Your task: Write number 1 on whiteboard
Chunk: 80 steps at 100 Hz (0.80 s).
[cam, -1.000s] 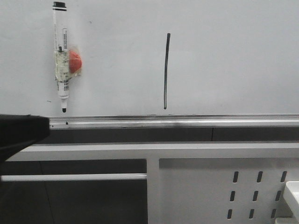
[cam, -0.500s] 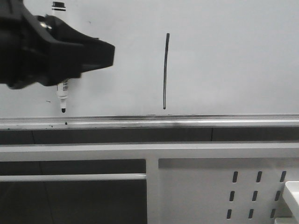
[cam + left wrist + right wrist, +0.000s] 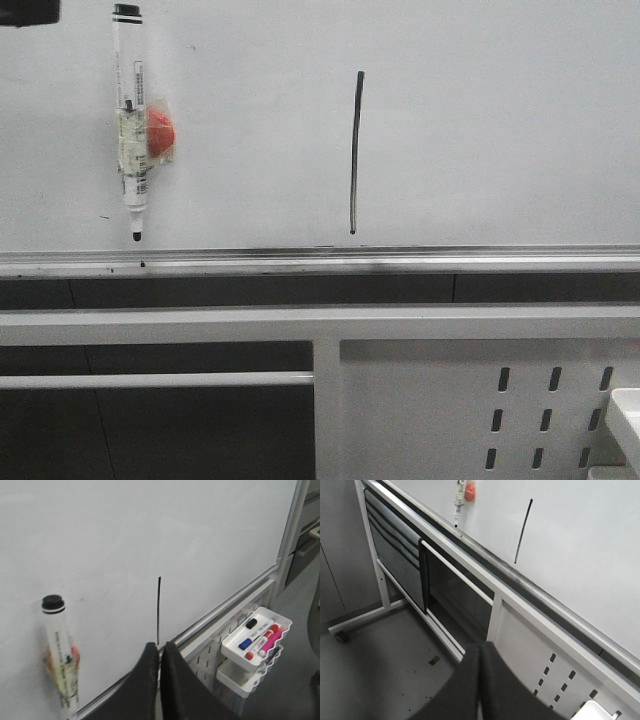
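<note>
Now that the left gripper (image 3: pixel 159 652) is pulled back, fingers together and empty, the marker (image 3: pixel 130 120) is left stuck on the whiteboard (image 3: pixel 500 130). The number 1 (image 3: pixel 355 150) looks finished; the right gripper (image 3: pixel 479 655) is closed too.

Light is even, flat and slightly dim. The whiteboard (image 3: pixel 500 130) reads grey with soft vignetting. Wrist views are mildly blurred.
</note>
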### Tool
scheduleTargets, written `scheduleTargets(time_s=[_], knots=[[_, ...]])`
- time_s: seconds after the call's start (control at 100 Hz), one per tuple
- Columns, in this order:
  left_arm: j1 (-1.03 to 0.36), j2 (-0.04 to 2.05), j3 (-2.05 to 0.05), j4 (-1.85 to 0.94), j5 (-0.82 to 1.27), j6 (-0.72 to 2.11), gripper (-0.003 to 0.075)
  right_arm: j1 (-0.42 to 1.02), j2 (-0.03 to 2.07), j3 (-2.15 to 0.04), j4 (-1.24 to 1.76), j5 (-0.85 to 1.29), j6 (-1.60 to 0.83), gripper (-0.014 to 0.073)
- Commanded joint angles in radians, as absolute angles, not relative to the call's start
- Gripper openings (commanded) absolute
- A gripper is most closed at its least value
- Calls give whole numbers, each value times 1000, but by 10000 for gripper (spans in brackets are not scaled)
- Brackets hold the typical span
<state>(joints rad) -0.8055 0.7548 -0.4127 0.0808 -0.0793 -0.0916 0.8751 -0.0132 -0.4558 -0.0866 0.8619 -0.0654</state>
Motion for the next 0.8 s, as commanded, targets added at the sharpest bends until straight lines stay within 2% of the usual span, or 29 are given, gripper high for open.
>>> scheduleTargets(time_s=[0.0, 0.26, 0.58, 0.79], knots=[[-767, 709, -441, 83, -66, -86, -20, 870, -23, -478, -90, 788, -66, -49], [-588, 519, -441, 96, 71, -86, -20, 870, -23, -478, -90, 788, -66, -50], [-167, 301, -441, 55, 321, -86, -20, 870, -23, -478, -90, 788, -66, -50], [-46, 294, -390, 35, 289, -86, -20, 870, -23, -478, -90, 788, -66, -50]])
